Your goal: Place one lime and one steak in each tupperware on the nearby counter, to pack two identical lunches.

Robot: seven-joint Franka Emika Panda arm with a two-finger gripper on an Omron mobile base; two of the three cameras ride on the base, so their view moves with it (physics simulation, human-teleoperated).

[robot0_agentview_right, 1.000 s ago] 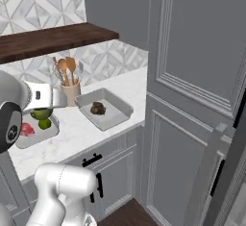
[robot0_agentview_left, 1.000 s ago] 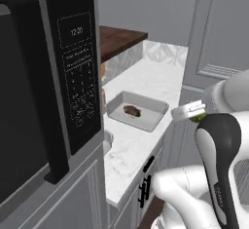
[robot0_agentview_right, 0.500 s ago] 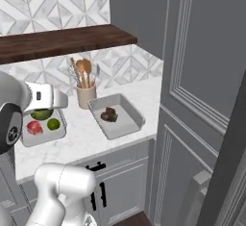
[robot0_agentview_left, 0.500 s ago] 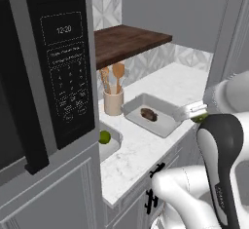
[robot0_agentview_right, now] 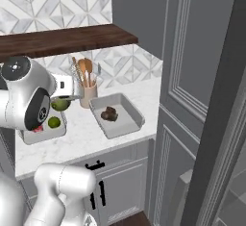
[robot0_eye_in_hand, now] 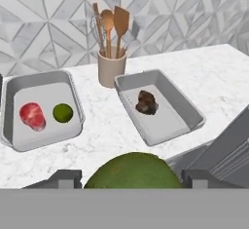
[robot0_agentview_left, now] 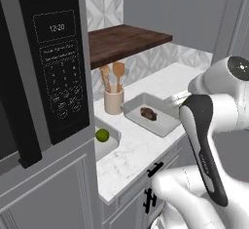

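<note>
Left base view shows the white marble counter (robot0_agentview_left: 136, 150) carrying a shallow grey tray (robot0_agentview_left: 163, 121) with only a dark-brown steak (robot0_agentview_left: 148, 113); that tray lacks its lime. Right base view puts it at four o'clock from the beige utensil cup (robot0_agentview_right: 88, 94). Hand view: the hand (robot0_eye_in_hand: 131, 178) grips a glossy green lime (robot0_eye_in_hand: 131, 172), best carried over the steak tray's bare floor at two o'clock, then lowered before letting go.

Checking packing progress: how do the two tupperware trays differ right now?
The left tupperware holds a lime and a reddish steak; the right tupperware holds only a dark-brown steak, no lime. The right one sits angled, nearer the counter edge. Both are shallow grey trays. The pincer carries another lime.
</note>
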